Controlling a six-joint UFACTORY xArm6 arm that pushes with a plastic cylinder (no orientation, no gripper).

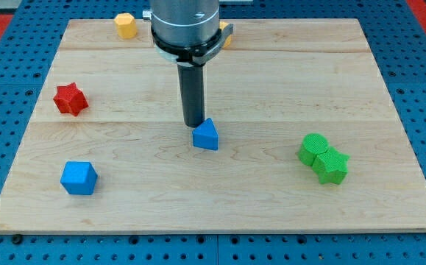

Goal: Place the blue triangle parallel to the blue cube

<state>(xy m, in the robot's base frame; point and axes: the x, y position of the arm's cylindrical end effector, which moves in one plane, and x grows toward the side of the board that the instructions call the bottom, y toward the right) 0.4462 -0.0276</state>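
My hand is only a straight dark rod, nothing to open or close; my tip [193,125] sits just behind the small blue triangle block [206,135], toward the tabletop's far edge, touching or nearly so. The blue cube block [78,177] lies near the near-left corner. I'd push slowly toward the near edge, tip centred so the triangle doesn't spin off. Pale wooden tabletop [271,81], smooth, with plenty of room.
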